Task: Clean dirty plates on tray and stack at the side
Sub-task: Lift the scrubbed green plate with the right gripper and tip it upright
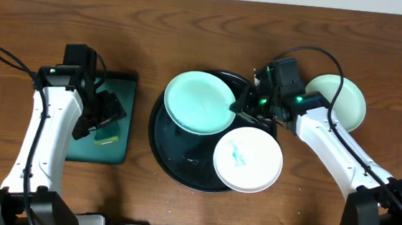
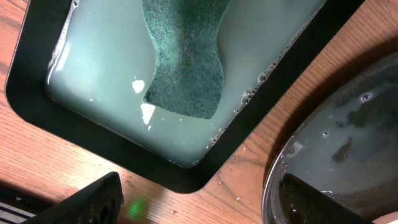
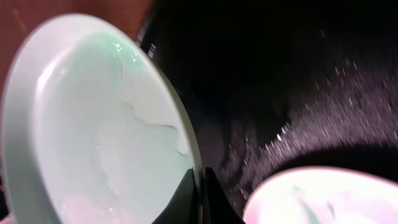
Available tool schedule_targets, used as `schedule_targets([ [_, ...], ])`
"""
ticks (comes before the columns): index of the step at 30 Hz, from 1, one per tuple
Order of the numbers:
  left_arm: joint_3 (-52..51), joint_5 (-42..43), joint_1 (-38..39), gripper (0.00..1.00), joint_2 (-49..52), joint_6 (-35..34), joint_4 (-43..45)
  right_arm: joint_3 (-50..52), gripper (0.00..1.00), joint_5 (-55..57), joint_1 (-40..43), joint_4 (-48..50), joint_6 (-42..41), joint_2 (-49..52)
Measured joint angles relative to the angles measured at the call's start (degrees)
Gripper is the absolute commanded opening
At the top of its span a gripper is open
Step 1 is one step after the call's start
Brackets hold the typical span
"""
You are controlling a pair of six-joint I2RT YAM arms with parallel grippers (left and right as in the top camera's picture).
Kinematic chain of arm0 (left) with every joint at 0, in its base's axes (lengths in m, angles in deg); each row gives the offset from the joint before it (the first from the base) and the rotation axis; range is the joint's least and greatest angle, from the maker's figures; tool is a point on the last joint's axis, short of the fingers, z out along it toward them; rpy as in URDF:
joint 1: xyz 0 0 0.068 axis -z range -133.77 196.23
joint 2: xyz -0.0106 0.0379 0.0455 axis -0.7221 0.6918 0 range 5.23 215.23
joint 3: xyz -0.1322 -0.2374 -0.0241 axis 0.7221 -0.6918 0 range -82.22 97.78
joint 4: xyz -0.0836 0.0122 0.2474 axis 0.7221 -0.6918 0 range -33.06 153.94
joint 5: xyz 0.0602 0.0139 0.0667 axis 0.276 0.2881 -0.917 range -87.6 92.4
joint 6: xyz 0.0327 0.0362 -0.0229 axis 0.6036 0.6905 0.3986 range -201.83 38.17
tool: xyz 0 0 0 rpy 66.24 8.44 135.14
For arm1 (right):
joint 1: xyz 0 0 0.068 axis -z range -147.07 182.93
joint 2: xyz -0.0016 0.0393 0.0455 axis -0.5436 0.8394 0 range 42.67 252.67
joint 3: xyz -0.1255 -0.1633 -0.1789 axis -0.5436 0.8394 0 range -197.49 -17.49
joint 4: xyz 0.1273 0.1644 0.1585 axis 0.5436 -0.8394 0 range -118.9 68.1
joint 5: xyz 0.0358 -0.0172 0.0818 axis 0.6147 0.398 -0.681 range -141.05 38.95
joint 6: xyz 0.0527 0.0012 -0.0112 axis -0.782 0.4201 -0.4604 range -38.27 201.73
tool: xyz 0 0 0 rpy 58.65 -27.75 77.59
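A pale mint plate [image 1: 200, 102] hangs tilted over the back left of the round black tray [image 1: 175, 164]. My right gripper [image 1: 239, 109] is shut on its right rim. The right wrist view shows both fingers [image 3: 186, 199] pinching that rim, with my right gripper [image 3: 200, 193] between the mint plate [image 3: 93, 124] and the tray [image 3: 280, 74]. A white plate [image 1: 248, 158] with a teal smear lies flat at the tray's front right; its edge [image 3: 323, 199] also shows. Another mint plate [image 1: 338, 102] rests on the table to the right. My left gripper [image 1: 104, 121] is open and empty above the sponge tray.
A rectangular dark-rimmed tray [image 2: 37, 118] holds milky water and a green sponge [image 2: 186, 62]. My left gripper [image 2: 205, 208] hangs over this tray. Cables trail from both arms across the wooden table [image 1: 309, 200].
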Motion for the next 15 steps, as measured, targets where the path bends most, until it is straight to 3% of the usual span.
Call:
schedule_targets([
  [7, 0.00, 0.00, 0.00, 0.81, 0.00, 0.00, 0.02, 0.00, 0.01, 6.91, -0.17, 6.14, 6.21, 0.00],
  [15, 0.00, 0.00, 0.02, 0.81, 0.00, 0.00, 0.00, 0.00, 0.02, 22.47, -2.19, 5.11, 17.31, 0.00],
])
